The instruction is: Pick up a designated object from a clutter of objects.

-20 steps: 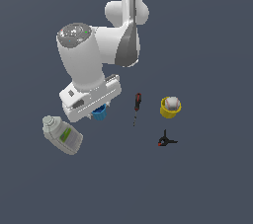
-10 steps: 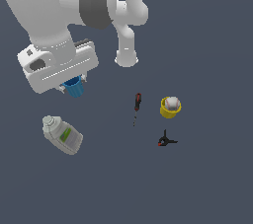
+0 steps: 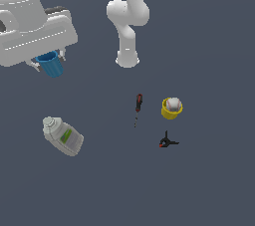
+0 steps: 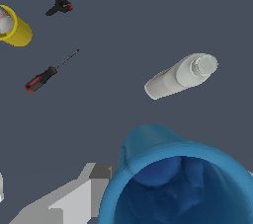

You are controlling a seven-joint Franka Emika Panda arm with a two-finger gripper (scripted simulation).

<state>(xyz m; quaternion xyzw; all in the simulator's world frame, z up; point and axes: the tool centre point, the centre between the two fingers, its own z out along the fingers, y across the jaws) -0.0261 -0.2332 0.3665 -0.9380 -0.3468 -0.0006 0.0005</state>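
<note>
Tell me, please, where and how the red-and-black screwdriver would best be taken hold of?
Grip the screwdriver by its thick red-and-black handle, coming straight down with the fingers across its length. It lies flat, apart from the yellow cup, and its shaft looks too thin.

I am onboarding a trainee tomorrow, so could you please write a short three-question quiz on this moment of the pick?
1. True or false: the blue cup rests on the floor beside the bottle.
2. Which object holds the white ball? A) the blue cup B) the yellow cup C) the bottle
3. Fill in: in the exterior view, the thing between the bottle and the yellow cup is the ____.

Key
1. False: it hangs in the gripper, off the floor.
2. B.
3. Screwdriver. The black clamp lies below the yellow cup there.
</note>
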